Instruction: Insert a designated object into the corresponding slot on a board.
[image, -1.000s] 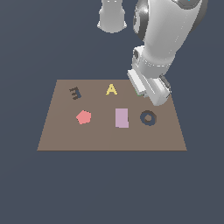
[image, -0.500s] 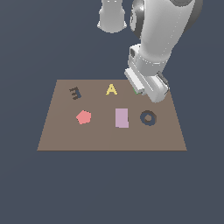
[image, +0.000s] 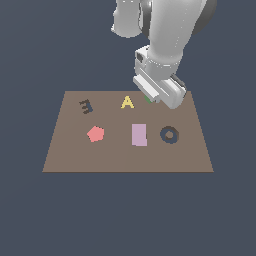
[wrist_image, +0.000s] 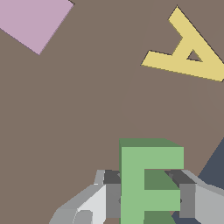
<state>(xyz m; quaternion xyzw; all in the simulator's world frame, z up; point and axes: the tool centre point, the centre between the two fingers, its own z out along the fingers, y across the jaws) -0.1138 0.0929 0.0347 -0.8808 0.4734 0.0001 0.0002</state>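
Observation:
The green E-shaped designated object (wrist_image: 146, 181) is held between my gripper's (wrist_image: 146, 199) two fingers, which are shut on it, above the brown board (wrist_image: 87, 109). In the exterior view only a sliver of the green block (image: 148, 98) shows under the hand, over the board's far edge, to the right of the yellow A (image: 127, 102). The dark E-shaped slot (image: 86, 106) lies at the board's (image: 125, 157) far corner on the exterior view's left, well away from the gripper (image: 150, 99).
On the board lie a red pentagon (image: 95, 133), a pink rectangle (image: 139, 134) and a dark navy ring (image: 169, 135). The wrist view shows the yellow A (wrist_image: 188, 50) and the pink rectangle (wrist_image: 35, 19).
The arm has risen and shifted toward the exterior view's left, carrying the green block with it.

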